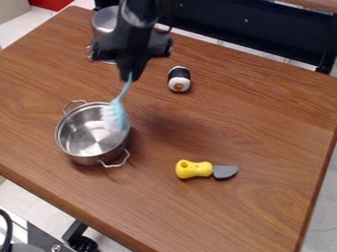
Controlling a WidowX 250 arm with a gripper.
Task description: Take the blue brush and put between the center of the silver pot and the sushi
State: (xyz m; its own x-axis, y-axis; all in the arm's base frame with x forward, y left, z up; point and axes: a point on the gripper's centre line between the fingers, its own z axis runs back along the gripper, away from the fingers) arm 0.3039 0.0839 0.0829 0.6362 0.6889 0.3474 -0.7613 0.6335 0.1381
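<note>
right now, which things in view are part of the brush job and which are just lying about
Part of the job:
- blue brush, hanging from the gripper
- open silver pot
- sushi

Just lying about:
- yellow-handled toy knife
- metal container, partly hidden behind the arm
</note>
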